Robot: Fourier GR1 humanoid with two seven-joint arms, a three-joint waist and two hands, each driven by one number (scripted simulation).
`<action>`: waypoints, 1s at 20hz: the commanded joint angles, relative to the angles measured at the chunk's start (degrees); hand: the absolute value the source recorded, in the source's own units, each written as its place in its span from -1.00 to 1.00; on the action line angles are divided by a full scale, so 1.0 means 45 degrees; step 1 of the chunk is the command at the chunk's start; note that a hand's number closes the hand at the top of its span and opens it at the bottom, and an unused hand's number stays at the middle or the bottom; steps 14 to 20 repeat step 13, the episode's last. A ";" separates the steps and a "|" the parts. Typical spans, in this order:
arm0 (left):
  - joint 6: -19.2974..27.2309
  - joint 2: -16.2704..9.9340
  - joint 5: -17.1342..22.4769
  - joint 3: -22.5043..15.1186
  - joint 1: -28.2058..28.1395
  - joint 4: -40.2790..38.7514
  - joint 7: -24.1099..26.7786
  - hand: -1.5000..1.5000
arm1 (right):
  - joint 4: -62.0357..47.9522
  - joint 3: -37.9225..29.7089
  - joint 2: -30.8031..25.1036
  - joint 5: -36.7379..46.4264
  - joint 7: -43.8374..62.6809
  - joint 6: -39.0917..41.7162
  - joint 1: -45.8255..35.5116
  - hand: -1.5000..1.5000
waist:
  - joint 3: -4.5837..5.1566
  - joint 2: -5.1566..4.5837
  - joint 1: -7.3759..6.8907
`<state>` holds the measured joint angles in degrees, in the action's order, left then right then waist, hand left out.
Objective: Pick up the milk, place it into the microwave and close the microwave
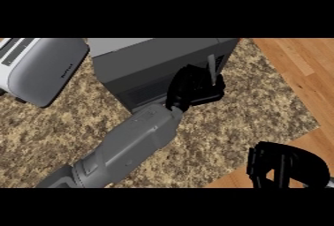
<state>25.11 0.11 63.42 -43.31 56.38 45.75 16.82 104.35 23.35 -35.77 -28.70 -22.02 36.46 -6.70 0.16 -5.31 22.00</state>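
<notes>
The work surface is a speckled brown granite counter (215, 132), bounded at the right and lower right by a wood floor (300, 66). Two appliances stand on the counter: one dark grey microwave (150, 66) at top centre and one silver toaster (42, 70) at the upper left, set apart from the microwave by a strip of bare counter. Two hands are in view. The left hand (192, 88), on a grey forearm (124, 150) rising from the lower left, lies against the microwave's front right corner, beside the thin light door handle (212, 66); its fingers are bent, but whether they grasp anything cannot be determined. The right hand (280, 167) sits at the lower right, over the counter's edge, with its fingers curled and nothing visible in them. The milk cannot be seen anywhere in this view. Open counter lies below the microwave and to its right, up to the counter edge.
</notes>
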 commanded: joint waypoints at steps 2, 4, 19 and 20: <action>-0.0738 -0.0220 0.0989 0.1241 -0.0874 -0.1446 0.0426 1.00 | 0.0624 0.0391 0.0271 0.0224 0.0073 -0.0485 0.0786 1.00 | 0.0069 -0.0040 -0.0639; -0.1092 -0.0159 0.1026 0.0981 -0.1095 -0.1624 0.0676 1.00 | 0.0880 0.0551 0.0396 0.0361 0.0129 -0.0737 0.1069 1.00 | 0.0071 -0.0045 -0.0671; -0.2645 -0.0410 0.1492 0.0608 -0.1258 -0.2211 0.1070 1.00 | 0.2210 0.1372 0.0954 0.1206 0.0299 -0.1712 0.2089 1.00 | 0.0064 0.0064 -0.0990; -0.2645 -0.0410 0.1492 0.0608 -0.1258 -0.2211 0.1070 1.00 | 0.2210 0.1372 0.0954 0.1206 0.0299 -0.1712 0.2089 1.00 | 0.0064 0.0064 -0.0990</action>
